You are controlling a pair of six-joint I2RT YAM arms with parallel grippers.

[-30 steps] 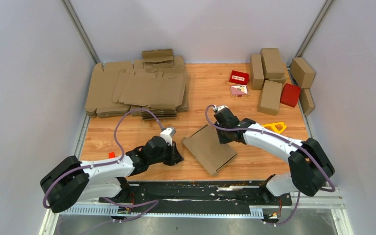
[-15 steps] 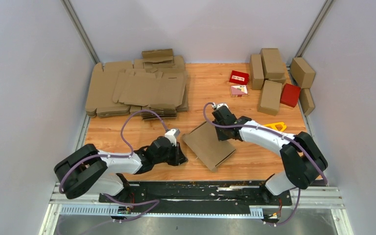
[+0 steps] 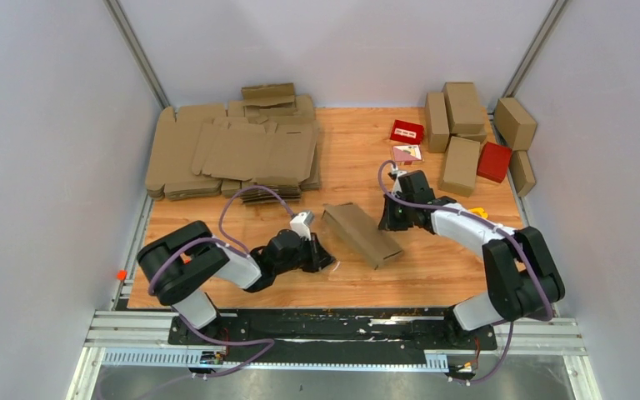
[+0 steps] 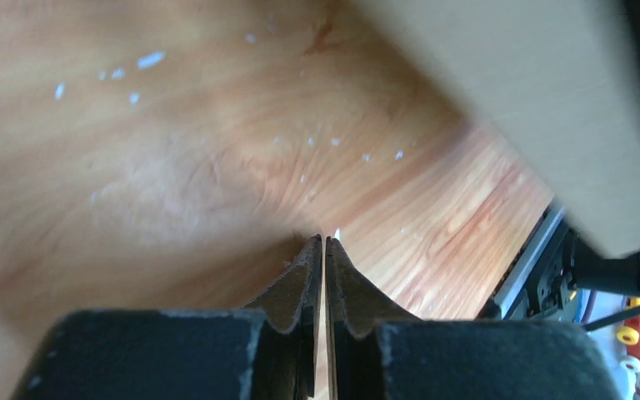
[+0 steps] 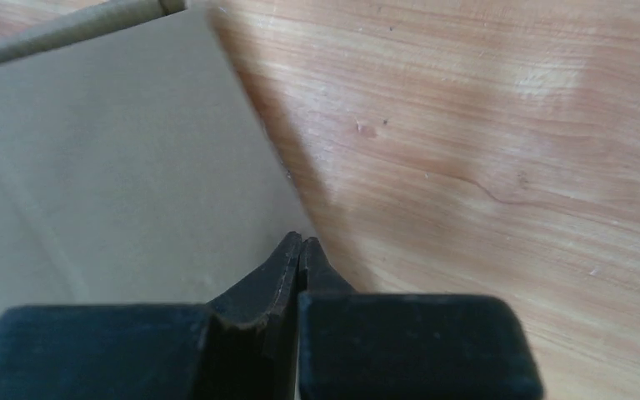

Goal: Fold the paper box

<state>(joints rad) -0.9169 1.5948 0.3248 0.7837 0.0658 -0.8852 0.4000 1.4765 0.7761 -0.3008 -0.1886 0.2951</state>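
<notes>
The paper box (image 3: 362, 234) is a folded brown cardboard piece on the wooden table, near the front centre. It looks tipped up on a long edge and runs diagonally. My left gripper (image 3: 327, 260) lies low just left of its near end, shut and empty. In the left wrist view the left gripper (image 4: 325, 243) points at bare wood, with the box (image 4: 542, 108) above and to the right. My right gripper (image 3: 388, 222) is shut at the box's right side. In the right wrist view the right gripper (image 5: 300, 242) rests by the box's edge (image 5: 108, 167) and holds nothing.
A stack of flat brown blanks (image 3: 233, 154) fills the back left. Finished brown boxes (image 3: 462, 125) and red boxes (image 3: 493, 161) stand at the back right, with a small red box (image 3: 407, 132) nearer the middle. A yellow object (image 3: 477, 213) lies beside the right arm.
The box has gone from lying flat and wide to tipped up and narrow. My right gripper has moved slightly back. My left gripper has slid right toward the box's near end.
</notes>
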